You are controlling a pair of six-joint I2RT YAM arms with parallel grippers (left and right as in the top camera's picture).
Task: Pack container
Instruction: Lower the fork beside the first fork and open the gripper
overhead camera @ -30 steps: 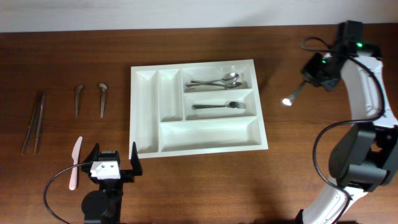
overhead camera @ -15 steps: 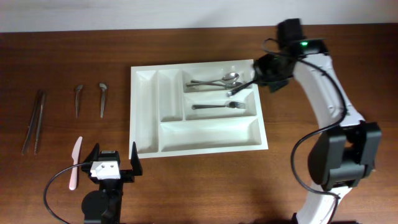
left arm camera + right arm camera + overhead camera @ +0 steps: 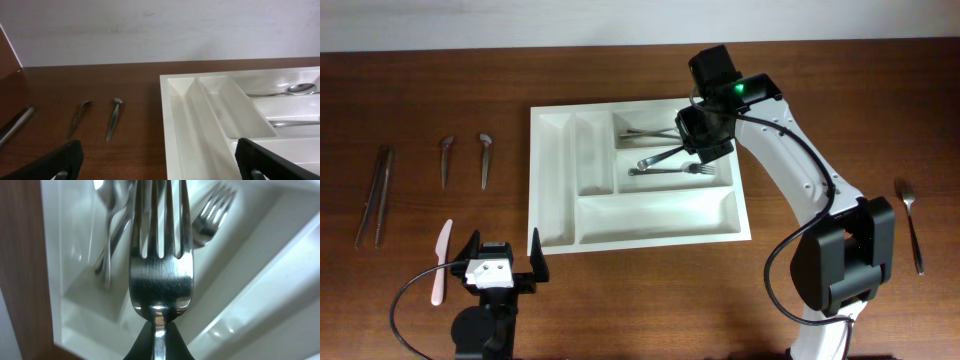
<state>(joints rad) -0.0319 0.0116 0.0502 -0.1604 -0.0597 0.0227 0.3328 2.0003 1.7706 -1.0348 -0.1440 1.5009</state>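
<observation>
No text, label, brand or number is showing legibly anywhere. The large white rectangular plastic cutlery tray (image 3: 552,180) is appearing unmarked.

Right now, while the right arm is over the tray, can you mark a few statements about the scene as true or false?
1. The right gripper holds a fork above the container. True.
2. The long bottom compartment holds the spoons. False: it is empty, and the spoons lie in the top compartment.
3. The left gripper is shut. False: its jaws stand open.
4. A pink knife lies on the table, left of the container. True.
</observation>
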